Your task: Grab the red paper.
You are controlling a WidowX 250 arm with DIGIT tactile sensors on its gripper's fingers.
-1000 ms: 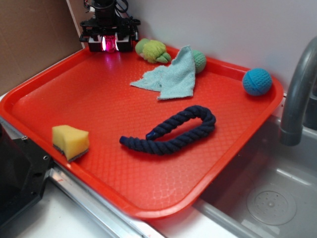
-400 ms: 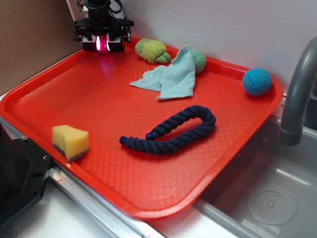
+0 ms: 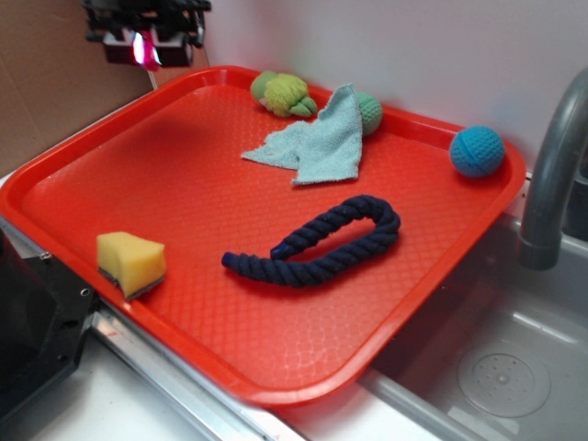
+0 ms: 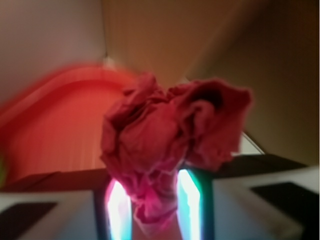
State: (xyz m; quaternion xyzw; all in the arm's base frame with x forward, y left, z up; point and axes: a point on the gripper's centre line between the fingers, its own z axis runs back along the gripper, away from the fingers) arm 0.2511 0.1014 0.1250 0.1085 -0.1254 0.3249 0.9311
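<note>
The gripper (image 3: 144, 50) has risen clear of the tray's (image 3: 276, 386) far-left corner, clamped on the red paper (image 4: 170, 150). The grab looks done.

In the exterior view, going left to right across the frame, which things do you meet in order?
Yellow sponge → gripper, raised over the tray corner and clamped on the red paper → dark blue rope → blue ball → grey faucet. The plush toy and cloth overlap the rope's span, so they are left out.
</note>
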